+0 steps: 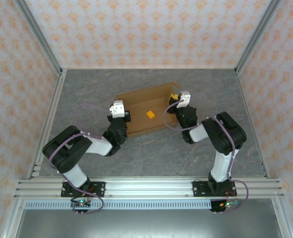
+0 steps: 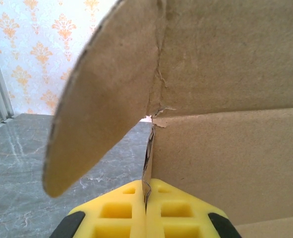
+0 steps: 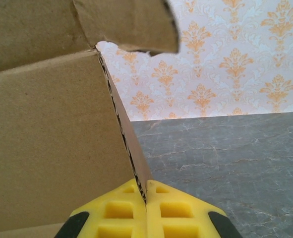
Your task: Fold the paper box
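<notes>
- the paper box (image 1: pixel 142 106) sits partly raised in the middle of the grey table (image 1: pixel 151 153), between the two arms, with its long side running left to right at a slight tilt.
- the left gripper (image 2: pixel 146 201) is pressed together on a thin upright cardboard edge at the box's left end. its yellow fingers (image 2: pixel 116 213) meet with just the sheet between them.
- the right gripper (image 3: pixel 146 197) pinches the matching edge at the right end in the same way.
- gripping both ends at once likely keeps the end panels standing and stops the box sliding while its sides are formed.
- a rounded flap (image 2: pixel 101 99) hangs loose above the left grip, and another flap (image 3: pixel 131 25) overhangs the right one. neither looks tucked, so i judge the folding to be around midway.
- a small orange piece (image 1: pixel 150 114) lies on the box floor and could get in the way of a flap coming down inside.
- the patterned walls (image 1: pixel 146 29) stand well apart from the box and arms.
</notes>
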